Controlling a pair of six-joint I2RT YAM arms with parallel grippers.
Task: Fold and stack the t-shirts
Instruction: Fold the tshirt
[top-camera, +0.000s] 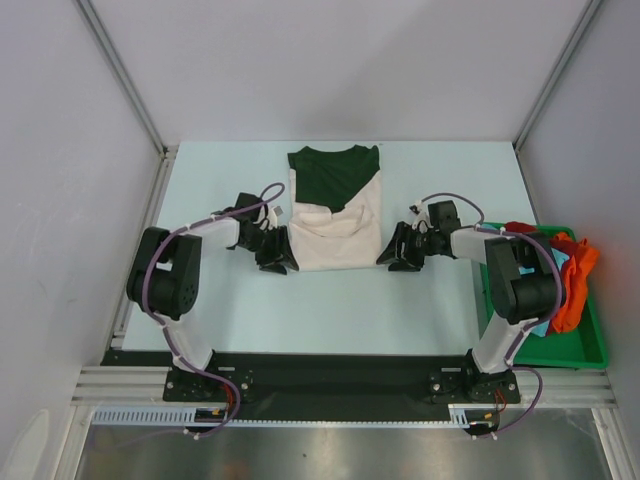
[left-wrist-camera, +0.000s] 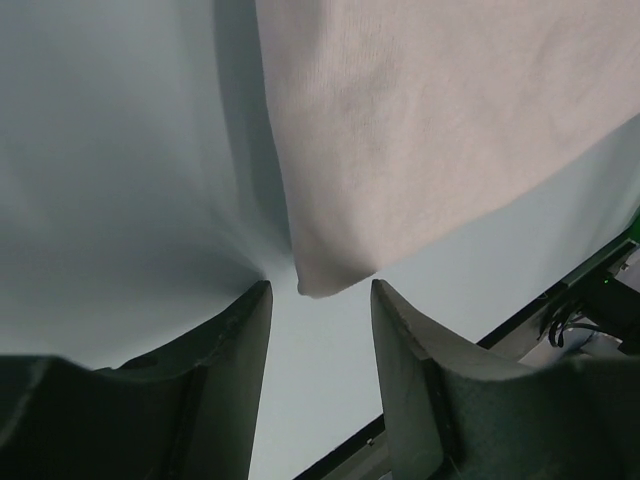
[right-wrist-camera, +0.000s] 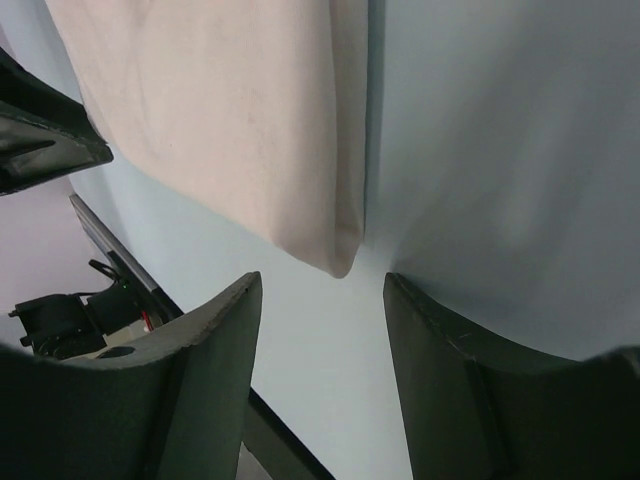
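Cream cloth is seen just ahead of both hands. The left hand (left-wrist-camera: 318, 292) is held open, its two fingers parted and nothing pinched between them. One near corner of the cream-and-green shirt (top-camera: 335, 240) lies at the mouth of the gap, at that hand's 12 o'clock. The right hand (right-wrist-camera: 322, 282) is likewise open and empty, with the other near corner of the same shirt just past its fingertips.

From above, the hands are found at 9 and 3 o'clock of the shirt's cream part, low over the desk (top-camera: 300, 310). The cream-and-green shirt is laid as a narrow rectangle in the middle of the desk, with no sleeves showing. The green is its upper part, whose collar points to 12 o'clock.

At 4 o'clock on the desk, well apart from the shirt, a green tray (top-camera: 590, 345) with an orange cloth (top-camera: 578, 275) is seen.

The task is judged partly done. The cream-and-green shirt appears narrowed, but a final fold from the near edge seems to be left.
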